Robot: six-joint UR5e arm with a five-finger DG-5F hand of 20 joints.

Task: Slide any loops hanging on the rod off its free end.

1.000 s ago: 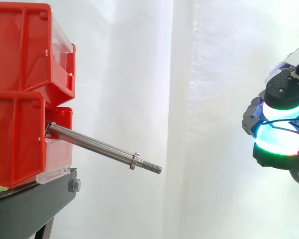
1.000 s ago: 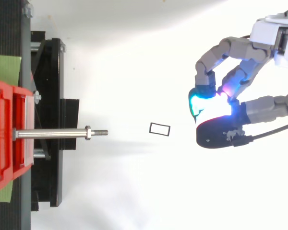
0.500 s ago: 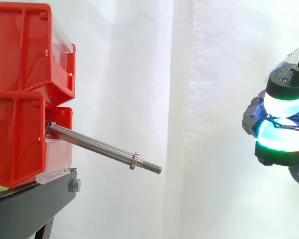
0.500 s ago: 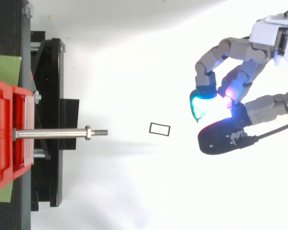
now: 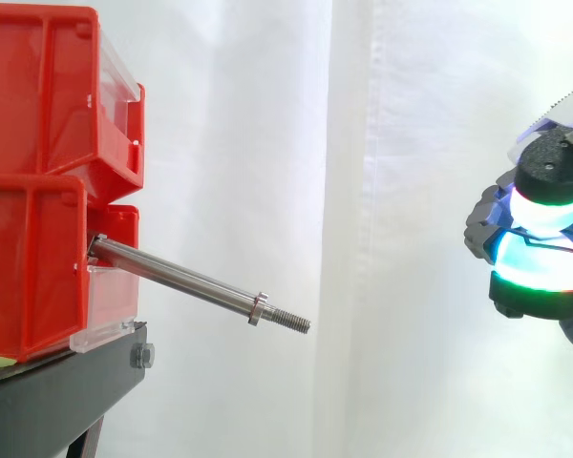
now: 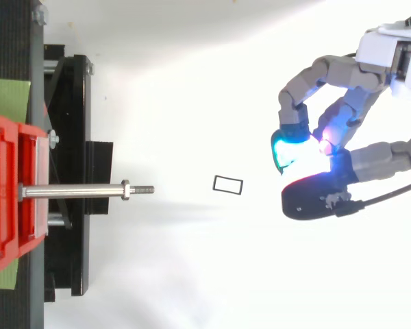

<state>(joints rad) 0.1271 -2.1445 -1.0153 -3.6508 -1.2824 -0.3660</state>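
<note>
Red bins (image 5: 38,181) sit at left on the black stand (image 5: 57,401). I see the rod (image 5: 181,280) jutting right from them, its free end tilted down. A small black rectangular outline (image 6: 227,184) lies right of the rod tip. Robot hand (image 6: 308,199) is far right, well apart, clenched with its pads together.

White curtain (image 5: 267,143), hanging in vertical folds, forms the evenly lit backdrop. At left, two stacked red bins (image 5: 38,105) sit on a black stand (image 5: 57,396). Seen from above, the white ground surface (image 6: 192,274) bears a small black rectangular outline (image 6: 227,184). A green patch (image 6: 7,99) lies at the left edge.
</note>
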